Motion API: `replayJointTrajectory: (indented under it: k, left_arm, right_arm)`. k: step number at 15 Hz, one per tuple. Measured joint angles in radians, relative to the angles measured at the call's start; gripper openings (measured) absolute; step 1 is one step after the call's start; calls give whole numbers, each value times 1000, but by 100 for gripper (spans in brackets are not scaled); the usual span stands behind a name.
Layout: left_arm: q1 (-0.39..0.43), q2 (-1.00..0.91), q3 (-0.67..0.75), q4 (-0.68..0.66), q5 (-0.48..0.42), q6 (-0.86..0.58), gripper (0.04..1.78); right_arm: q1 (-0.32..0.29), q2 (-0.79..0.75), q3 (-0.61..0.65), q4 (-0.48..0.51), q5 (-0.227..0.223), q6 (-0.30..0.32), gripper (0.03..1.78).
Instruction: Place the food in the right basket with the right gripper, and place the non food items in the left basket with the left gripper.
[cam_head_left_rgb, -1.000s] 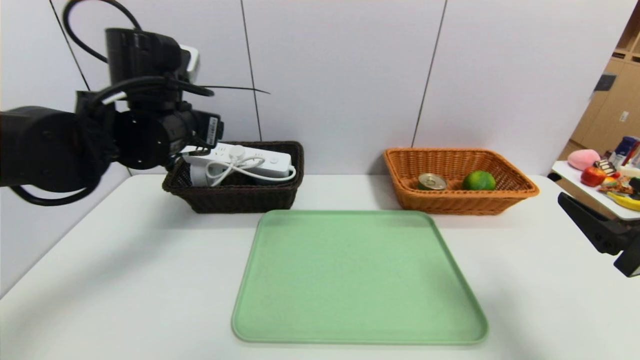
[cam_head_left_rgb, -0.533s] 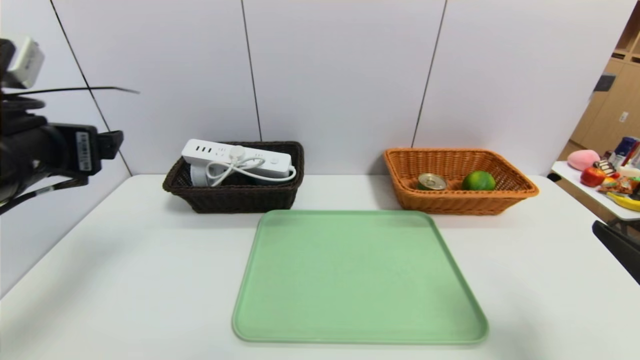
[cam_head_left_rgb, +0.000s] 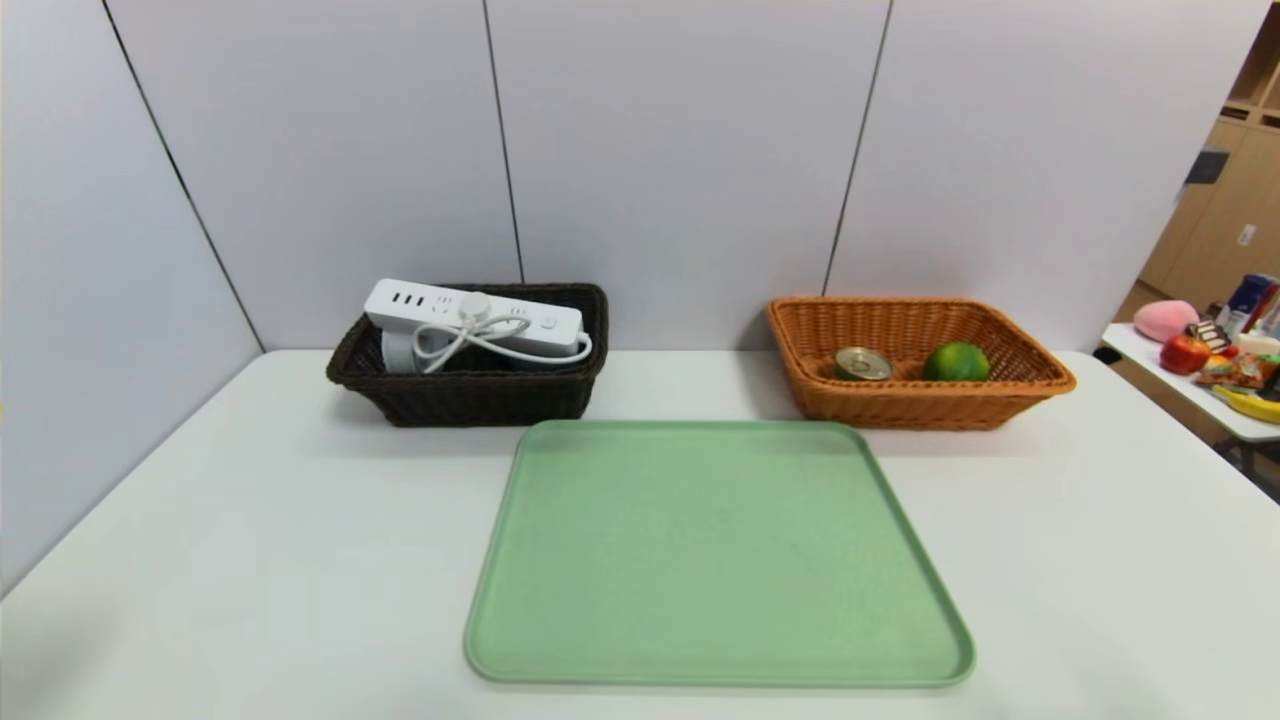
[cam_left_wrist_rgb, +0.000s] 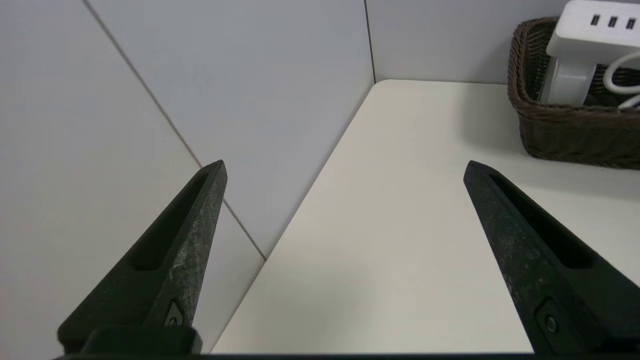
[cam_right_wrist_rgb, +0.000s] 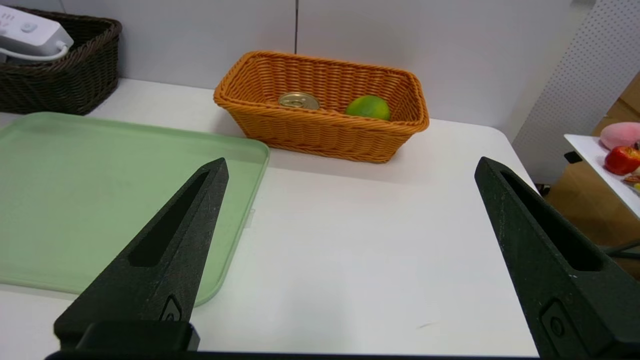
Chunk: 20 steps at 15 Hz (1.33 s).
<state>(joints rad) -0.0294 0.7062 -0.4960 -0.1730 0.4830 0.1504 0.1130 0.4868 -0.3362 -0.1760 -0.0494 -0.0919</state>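
While both pincers gape, food basketed, seemingly.

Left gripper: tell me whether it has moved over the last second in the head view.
Yes. It hung over the dark basket, then drew back to the left and out of the head view. Left gripper is now open, well away from that basket.
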Motion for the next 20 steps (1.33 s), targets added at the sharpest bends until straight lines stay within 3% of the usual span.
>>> replayJointTrajectory:
  k: [5, 8, 12, 17, 20]
  left_arm:
    - [38, -321, 180, 146, -169, -23, 168]
    - [41, -410, 203, 195, -183, -28, 169]
    - [41, -471, 212, 237, -187, -33, 169]
    - [39, -543, 254, 241, -213, -34, 169]
    - [39, -624, 294, 254, -256, -19, 169]
  right_arm:
    - [-17, -159, 2, 128, 0, 14, 170]
    - [-24, -196, -13, 128, -6, 19, 170]
    - [-113, -237, -40, 180, 79, 24, 170]
    - [-120, -411, 3, 270, 147, 7, 170]
    - [-117, -465, 97, 194, 173, -50, 170]
